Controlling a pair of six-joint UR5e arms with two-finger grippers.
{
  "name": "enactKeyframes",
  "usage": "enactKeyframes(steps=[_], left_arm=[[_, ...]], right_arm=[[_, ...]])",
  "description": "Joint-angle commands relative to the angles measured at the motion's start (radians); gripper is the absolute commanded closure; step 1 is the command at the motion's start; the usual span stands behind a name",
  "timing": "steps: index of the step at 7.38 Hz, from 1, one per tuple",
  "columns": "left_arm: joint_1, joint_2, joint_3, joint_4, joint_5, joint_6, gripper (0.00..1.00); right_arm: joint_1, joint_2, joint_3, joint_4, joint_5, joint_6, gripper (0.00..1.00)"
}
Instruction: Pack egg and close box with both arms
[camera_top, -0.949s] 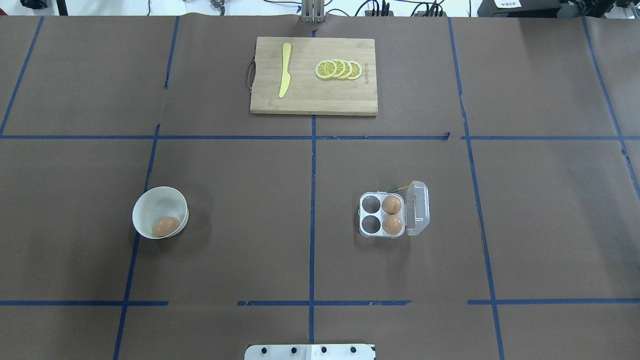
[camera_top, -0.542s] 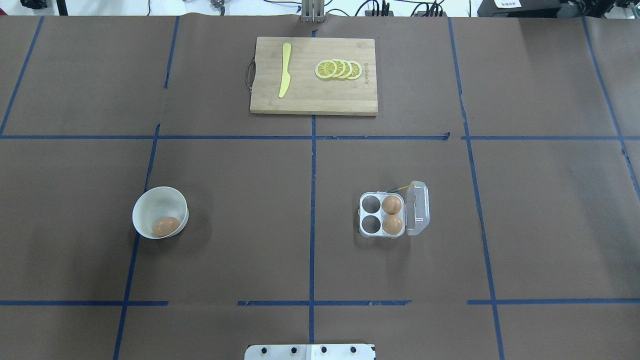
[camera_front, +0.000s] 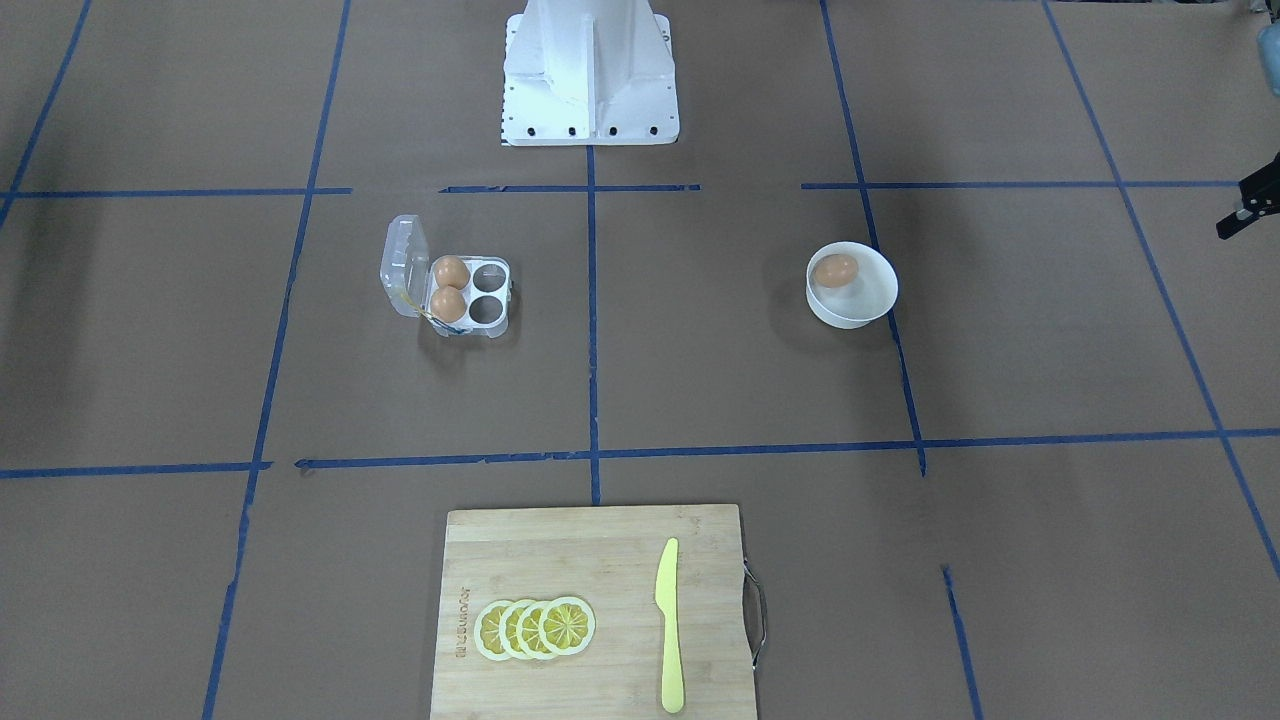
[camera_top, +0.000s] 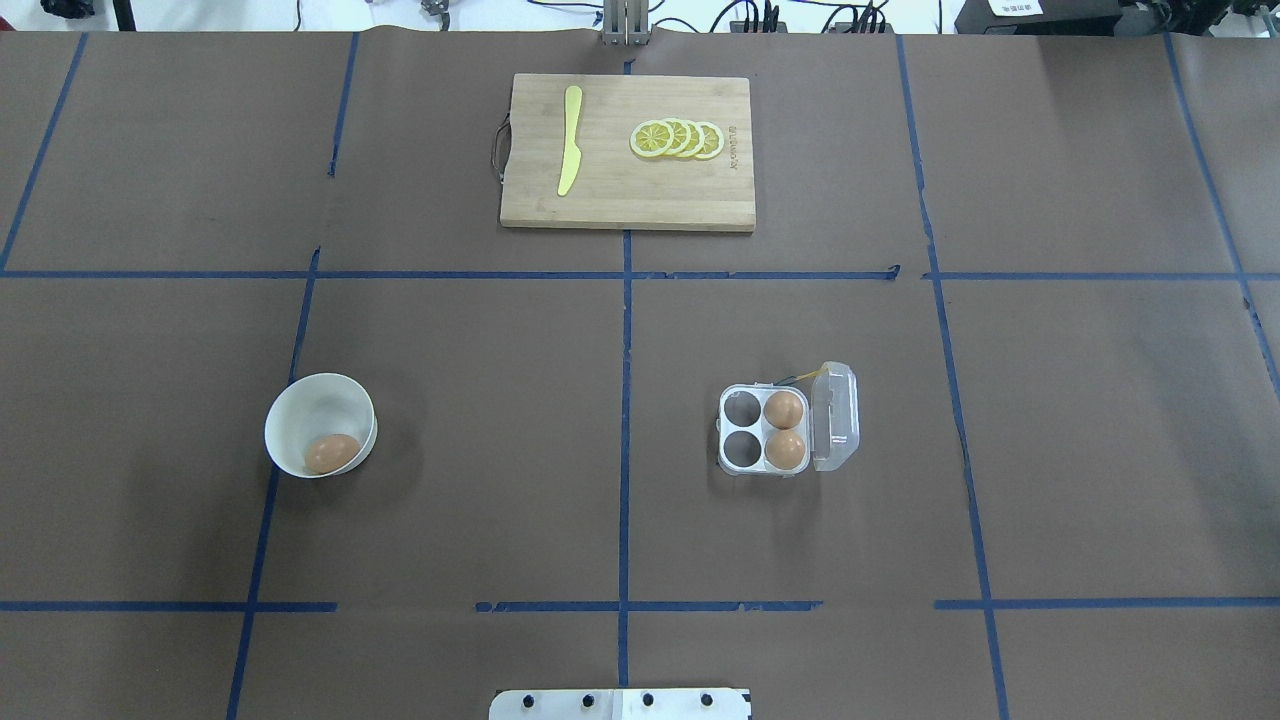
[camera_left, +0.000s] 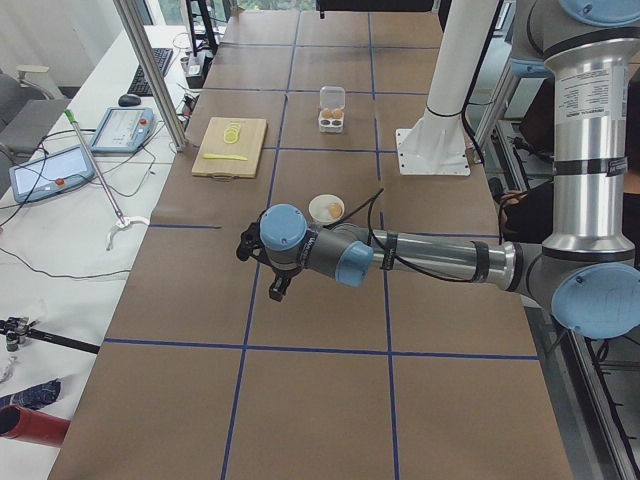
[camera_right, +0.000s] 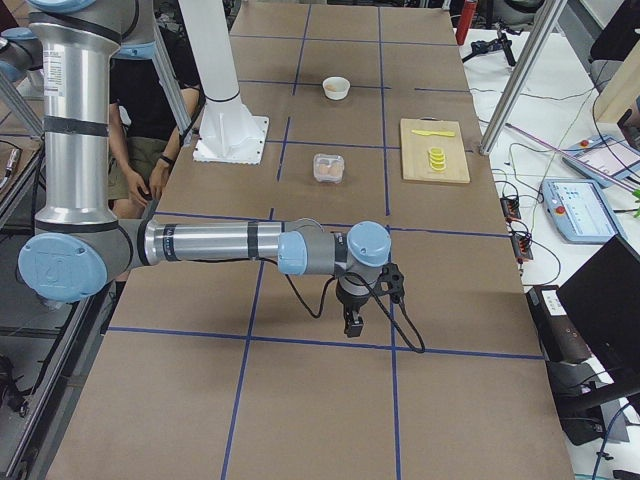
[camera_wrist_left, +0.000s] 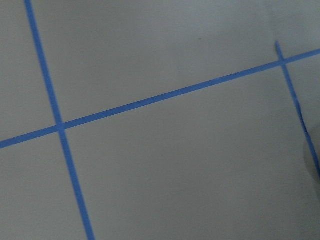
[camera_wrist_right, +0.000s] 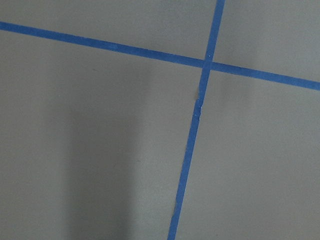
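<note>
From side views, left arm (camera_left: 430, 260) and right arm (camera_right: 210, 243) show.

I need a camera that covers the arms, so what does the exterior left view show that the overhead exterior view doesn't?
Only exterior left shows the grey-silver tubular left arm and its black claw. Only overhead shows the yellow string on the clear plastic four-cell egg carton. Both show that carton, the round white bowl holding a tan-brown egg, and the wooden cutting board.
</note>
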Motion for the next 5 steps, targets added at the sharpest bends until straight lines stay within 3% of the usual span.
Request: enactKeyframes(steps=[1,3,5], left_arm=[[0.159,-0.004,0.000,-0.259,-0.006,-0.137,0.00],[0.340,-0.015,-0.006,-0.466,0.106,-0.220,0.00],[0.494,-0.105,-0.003,-0.488,0.175,-0.329,0.00]], right_arm=[[-0.001,0.005,-0.002,0.000,0.000,0.000,0.00],[-0.001,0.008,-0.002,0.000,0.000,0.000,0.00],[-0.001,0.009,-0.003,0.000,0.000,0.000,0.00]])
